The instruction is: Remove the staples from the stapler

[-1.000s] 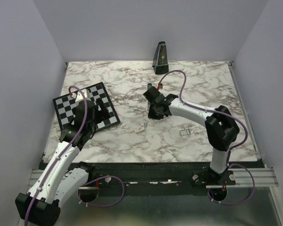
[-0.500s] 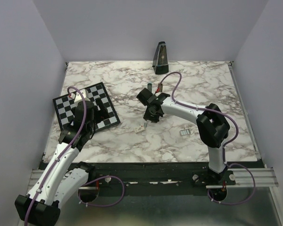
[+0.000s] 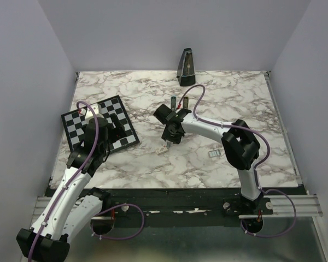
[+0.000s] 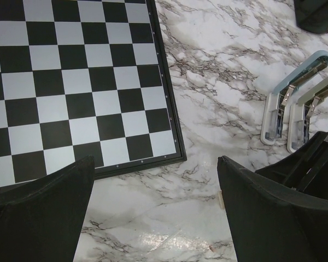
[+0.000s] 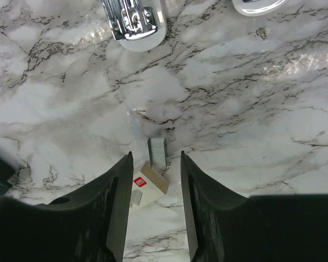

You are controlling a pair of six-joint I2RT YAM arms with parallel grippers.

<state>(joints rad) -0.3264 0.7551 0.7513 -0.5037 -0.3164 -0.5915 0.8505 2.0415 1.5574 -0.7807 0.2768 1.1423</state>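
Note:
Two staplers lie open on the marble table beyond my right gripper, side by side. The left wrist view shows both pale staplers (image 4: 295,103) with metallic insides. The right wrist view shows only their ends at the top edge (image 5: 134,22). My right gripper (image 3: 170,136) is open and empty, and has drawn back from the staplers. A short grey strip of staples (image 5: 157,152) lies on the table between its fingertips, against a small white staple box (image 5: 147,186). My left gripper (image 3: 112,132) is open and empty at the chessboard's near right corner.
A chessboard (image 3: 98,126) lies at the left, also in the left wrist view (image 4: 71,82). A black pyramid metronome (image 3: 186,67) stands at the back. The small white box (image 3: 163,148) sits just near my right gripper. A small pale item (image 3: 214,154) lies on the marble (image 3: 153,169) to the right.
My right arm has swung left and nearer, away from the staplers, so its gripper now hangs by the white box. The left arm has not moved.

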